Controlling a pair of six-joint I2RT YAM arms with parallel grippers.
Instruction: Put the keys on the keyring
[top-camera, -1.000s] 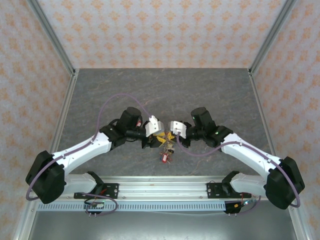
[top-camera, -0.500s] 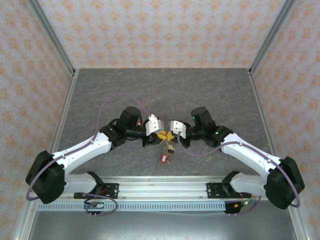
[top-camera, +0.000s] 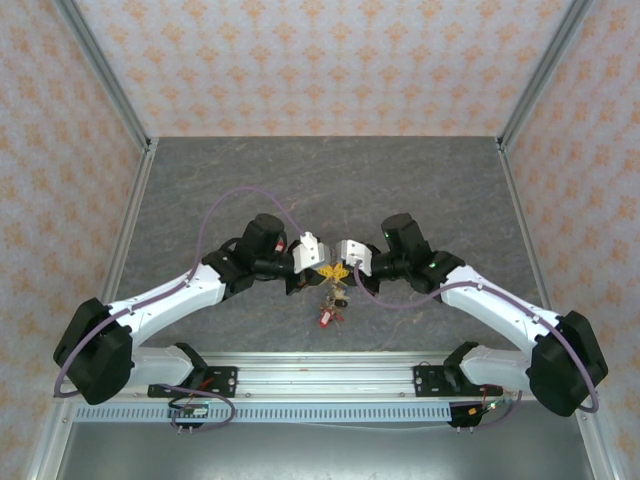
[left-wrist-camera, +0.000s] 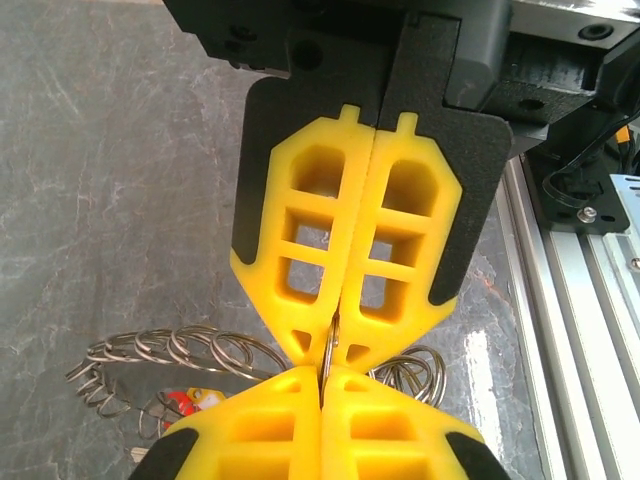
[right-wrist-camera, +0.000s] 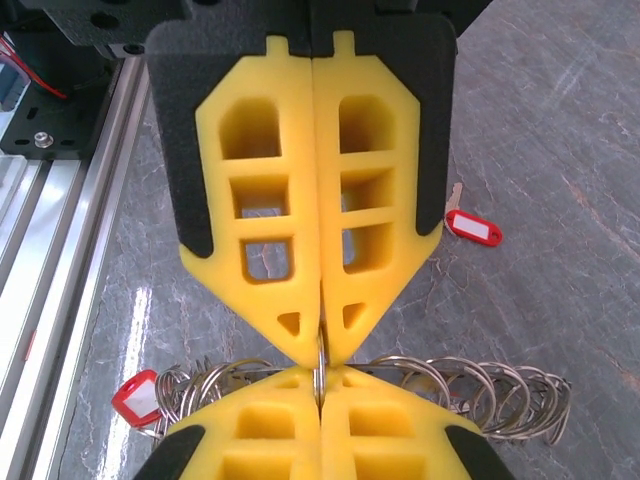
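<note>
My left gripper (top-camera: 320, 270) and right gripper (top-camera: 341, 272) meet tip to tip over the middle of the table. In the left wrist view the left gripper (left-wrist-camera: 333, 348) is shut on a thin metal ring (left-wrist-camera: 331, 356) seen edge-on. The right gripper (right-wrist-camera: 320, 350) is shut on the same ring (right-wrist-camera: 319, 362) from the opposite side. The keyring (right-wrist-camera: 455, 374) runs flat behind the tips, with several small wire rings (left-wrist-camera: 175, 350) fanned along it. Red-tagged keys (top-camera: 328, 306) hang below the grippers. One red-tagged key (right-wrist-camera: 473, 227) lies loose on the table.
The grey marbled tabletop (top-camera: 330, 180) is fenced by metal posts and patterned walls. An aluminium rail (top-camera: 320, 385) runs along the near edge beneath the arm bases.
My left gripper has moved a little right toward the right gripper and its jaws have shut on the ring. The right gripper has stayed shut and in place.
</note>
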